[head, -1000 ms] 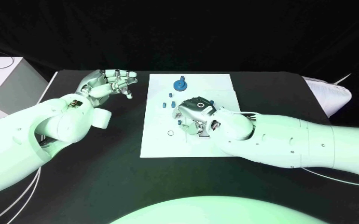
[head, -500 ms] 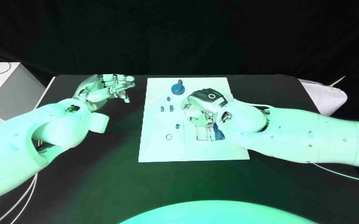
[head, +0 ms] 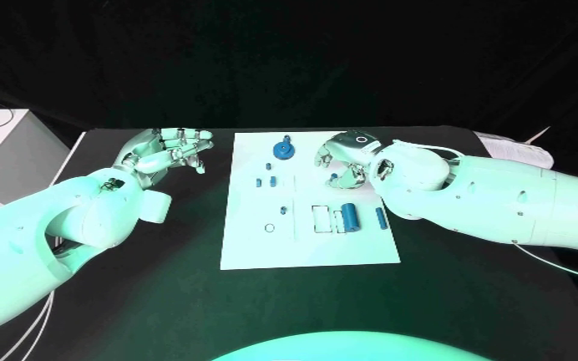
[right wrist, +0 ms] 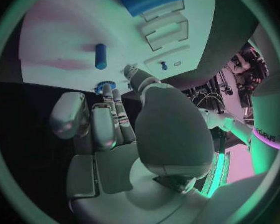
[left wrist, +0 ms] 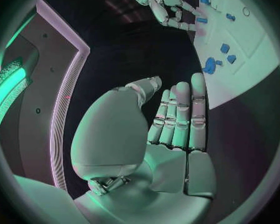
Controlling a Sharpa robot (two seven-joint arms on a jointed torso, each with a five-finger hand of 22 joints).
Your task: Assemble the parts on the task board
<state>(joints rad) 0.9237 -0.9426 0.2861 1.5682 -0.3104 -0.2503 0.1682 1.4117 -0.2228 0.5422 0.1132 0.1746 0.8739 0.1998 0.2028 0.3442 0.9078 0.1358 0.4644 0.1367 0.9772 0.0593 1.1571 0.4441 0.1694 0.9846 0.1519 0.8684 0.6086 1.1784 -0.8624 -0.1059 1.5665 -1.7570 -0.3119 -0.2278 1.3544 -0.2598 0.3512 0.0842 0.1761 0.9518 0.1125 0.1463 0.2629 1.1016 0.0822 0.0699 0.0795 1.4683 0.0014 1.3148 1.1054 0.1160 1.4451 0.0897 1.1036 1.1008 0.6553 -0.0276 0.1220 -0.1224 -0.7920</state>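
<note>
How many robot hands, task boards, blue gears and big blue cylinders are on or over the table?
hands: 2 (left hand, right hand)
task board: 1
blue gear: 1
big blue cylinder: 1
Total: 5

White arms (head: pixel 506 198) (silver hands (head: pixel 343 159))

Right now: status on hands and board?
Left hand open, off the board. Right hand open over the task board, holding nothing. Large blue part lies by its slot. Nothing in the way.
</note>
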